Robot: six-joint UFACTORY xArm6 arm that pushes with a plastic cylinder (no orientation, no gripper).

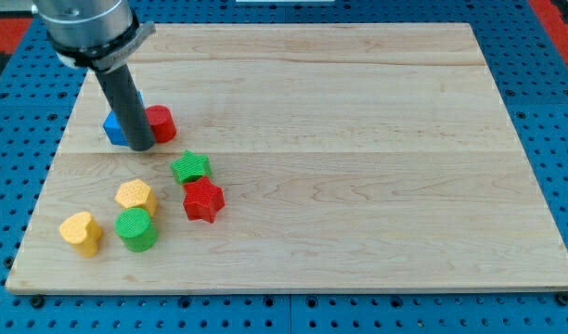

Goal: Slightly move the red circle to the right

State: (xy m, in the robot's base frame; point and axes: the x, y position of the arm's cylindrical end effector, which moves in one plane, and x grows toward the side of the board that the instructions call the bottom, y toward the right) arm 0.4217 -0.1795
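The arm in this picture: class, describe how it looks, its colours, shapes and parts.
A grey metallic cylinder fills the view's top left. From it hangs a straight dark rod, round and smooth, ending in my tip. No pincer, cables or markings show.

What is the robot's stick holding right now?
Nothing is held. My tip only pushes; it stands against the red circle's left side, with the blue block behind it.

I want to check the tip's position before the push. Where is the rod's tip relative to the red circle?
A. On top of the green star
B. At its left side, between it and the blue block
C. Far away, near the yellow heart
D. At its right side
B: my tip stands at the view's left edge of the red circle, with the blue block partly hidden behind the rod on the other side.
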